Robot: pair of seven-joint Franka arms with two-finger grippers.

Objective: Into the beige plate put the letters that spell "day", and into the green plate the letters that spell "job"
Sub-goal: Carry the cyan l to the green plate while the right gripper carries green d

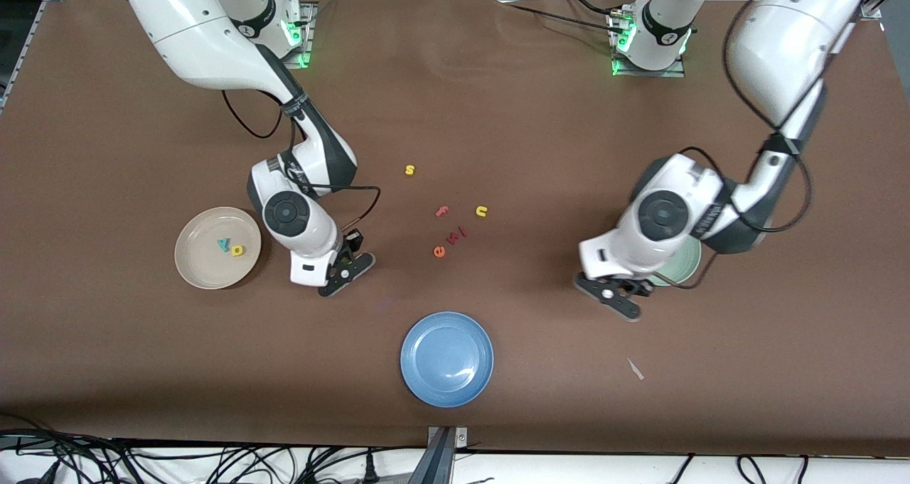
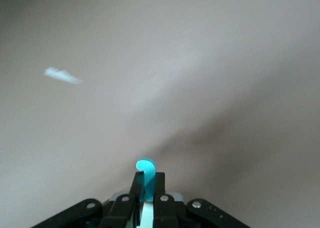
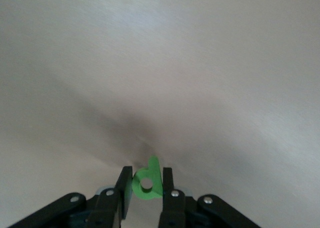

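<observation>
My left gripper [image 2: 146, 182] is shut on a teal hooked "j" [image 2: 145, 169], which sticks up between its fingers. In the front view this gripper [image 1: 617, 298] hangs over the table right beside the green plate [image 1: 684, 262], most of which the left arm hides. My right gripper [image 3: 147, 177] is shut on a green "d" [image 3: 148, 184]. It [image 1: 346, 272] is over bare table beside the beige plate [image 1: 201, 260]. In that plate lie a teal "y" [image 1: 224, 244] and a yellow round letter [image 1: 237, 250].
Loose letters lie mid-table: a yellow "s" [image 1: 409, 170], a pink "f" [image 1: 441, 212], a yellow "u" [image 1: 481, 211], an orange "e" [image 1: 439, 251] and small red pieces [image 1: 458, 235]. A blue plate [image 1: 446, 358] sits nearest the front camera. A white scrap [image 1: 635, 369] lies below the left gripper.
</observation>
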